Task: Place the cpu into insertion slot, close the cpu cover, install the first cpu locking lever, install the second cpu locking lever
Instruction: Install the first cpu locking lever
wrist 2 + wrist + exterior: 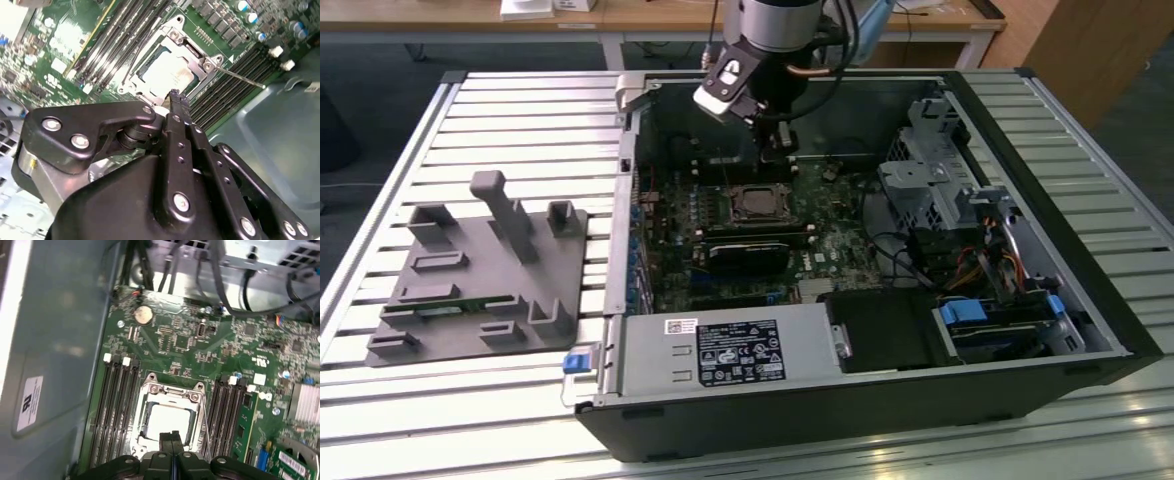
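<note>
One gripper (pixel 778 165) – fingers (pixel 176 115) pressed together, grasping nothing | upper centre of exterior view, near insertion slot (pixel 758 204) | cpu (pixel 167 422) seated in slot – cpu cover (pixel 172 390) lying over its edges | gripper tip just beside cover in both wrist views

The cpu (pixel 167 422) is showing a pale satin metal face; the cpu cover (pixel 172 390) is gleaming as bright bare metal. The gripper (pixel 174 95) is looking matt black, with shiny screw heads. The motherboard (pixel 185 340) is glinting glossy green. The case wall (pixel 60 315) is carrying a smooth grey painted sheen. The table (pixel 520 100) is showing ribbed metal slats, and the fixture (pixel 467 290) is looking like matt grey plastic.
</note>
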